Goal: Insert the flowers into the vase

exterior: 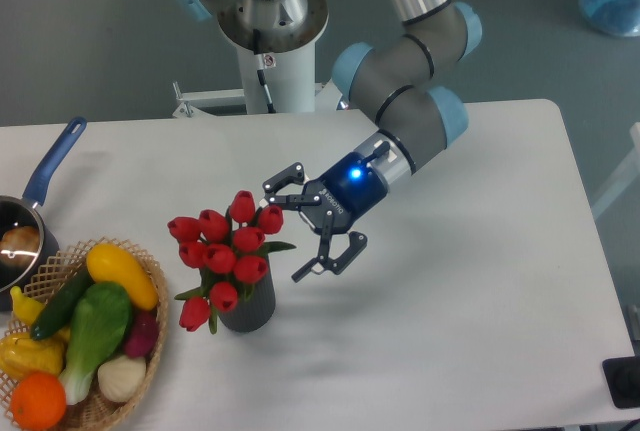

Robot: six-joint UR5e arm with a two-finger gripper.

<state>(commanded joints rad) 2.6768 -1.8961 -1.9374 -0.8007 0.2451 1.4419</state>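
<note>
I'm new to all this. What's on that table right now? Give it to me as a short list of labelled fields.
flowers: red tulips, standing in the vase
vase: dark grey, upright on the table
gripper: open, beside the blooms, holding nothing
basket: wicker, full of vegetables, front left
saucepan: blue handle, far left edge

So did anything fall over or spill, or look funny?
Nothing fell or spilled. The vase stands upright on the table with the flowers in it. They lean to one side, a couple of blooms drooping over the rim. The end effector is open just beside them, holding nothing.
</note>
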